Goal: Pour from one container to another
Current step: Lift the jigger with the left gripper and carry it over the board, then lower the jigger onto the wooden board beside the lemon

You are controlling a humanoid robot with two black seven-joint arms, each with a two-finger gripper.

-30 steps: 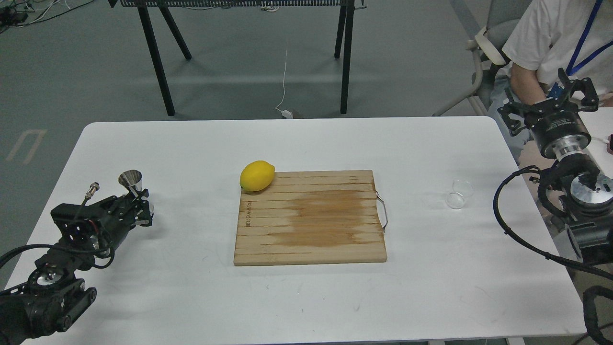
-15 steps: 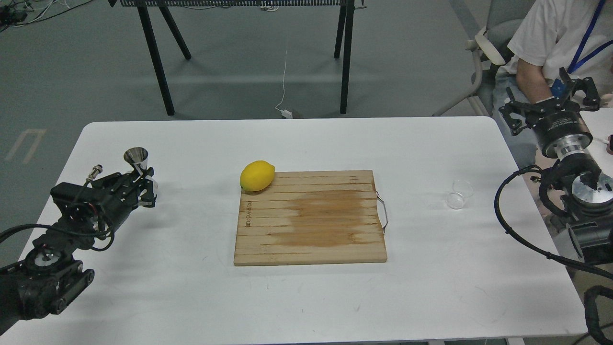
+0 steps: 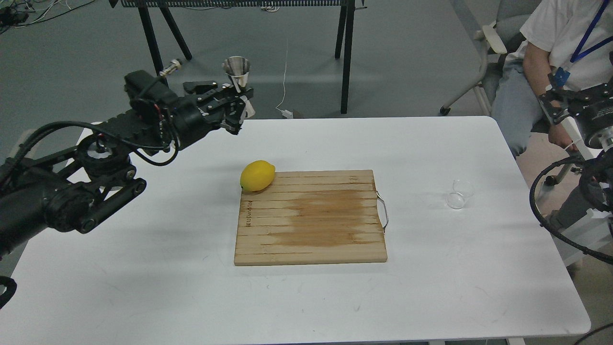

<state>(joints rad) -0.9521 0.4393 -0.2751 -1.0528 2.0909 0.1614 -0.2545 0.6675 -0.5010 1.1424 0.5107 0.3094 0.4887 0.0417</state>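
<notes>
Left gripper (image 3: 238,103) is gripping the steel jigger (image 3: 238,72) at its narrow waist, fingers closed on it, and is holding it upright above the far left part of the white table (image 3: 306,297), near the far edge. The upper cone's mouth is facing up.

Clear cup (image 3: 459,194) is lying on the table surface to the right of the wooden cutting board (image 3: 310,218), apart from the board's metal handle (image 3: 383,211) and well clear of the right table edge. Nothing is touching the cup.

Right gripper (image 3: 572,98) is sitting beyond the right table edge, partly cut by the frame; finger spread cannot be told.

Lemon (image 3: 257,176) is resting against the board's far left corner.

Open tabletop is lying between board and cup, along the whole near side, and across the far strip between jigger and right edge.

A seated person (image 3: 555,43) is occupying the space past the far right corner.
</notes>
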